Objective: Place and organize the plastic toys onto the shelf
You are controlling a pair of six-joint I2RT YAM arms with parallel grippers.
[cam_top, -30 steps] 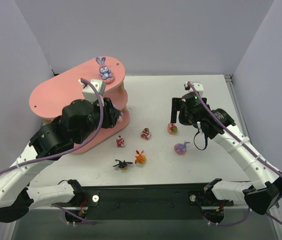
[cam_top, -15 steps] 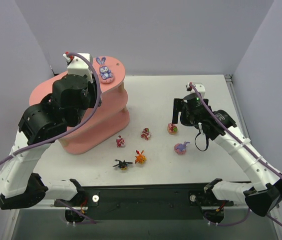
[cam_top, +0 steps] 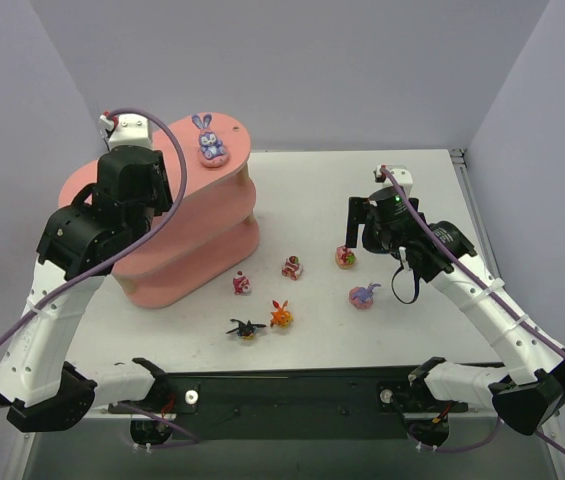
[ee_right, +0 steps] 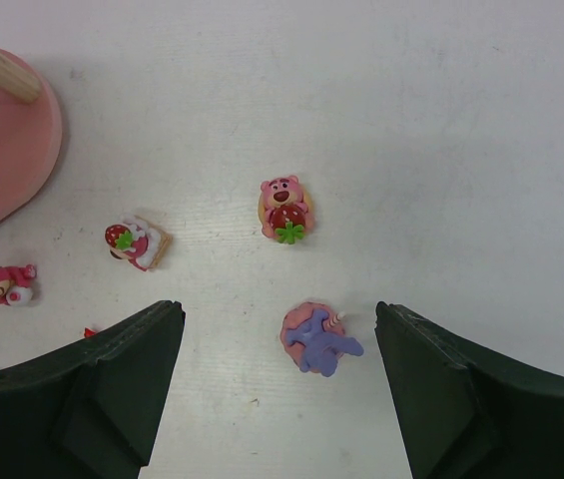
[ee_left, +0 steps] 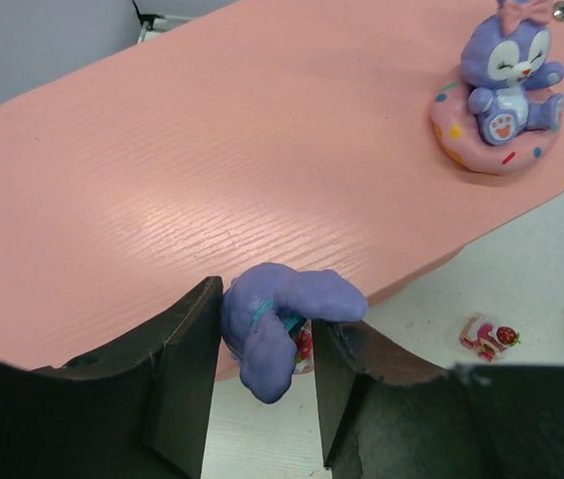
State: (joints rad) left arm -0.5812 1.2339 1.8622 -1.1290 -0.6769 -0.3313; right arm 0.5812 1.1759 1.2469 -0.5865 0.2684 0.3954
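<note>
The salmon-pink shelf (cam_top: pixel 167 215) stands at the left; its top board (ee_left: pixel 212 160) carries one purple bunny (cam_top: pixel 210 140) on a pink ring (ee_left: pixel 501 85). My left gripper (ee_left: pixel 262 369) is shut on a purple long-eared bunny (ee_left: pixel 277 324), held above the top board's near edge. My right gripper (ee_right: pixel 279 311) is open and empty, hovering over a purple bunny on a pink base (ee_right: pixel 318 341) on the table, also in the top view (cam_top: pixel 364 295). A pink bear with a strawberry (ee_right: pixel 284 208) lies just beyond it.
On the table lie a strawberry cake toy (cam_top: pixel 292 267), a pink-red bear (cam_top: pixel 242 284), an orange figure (cam_top: pixel 280 314) and a black-yellow spiky one (cam_top: pixel 247 328). Grey walls close in the back and both sides.
My left arm swung left above the shelf's top board, still holding the bunny. The right arm barely moved.
</note>
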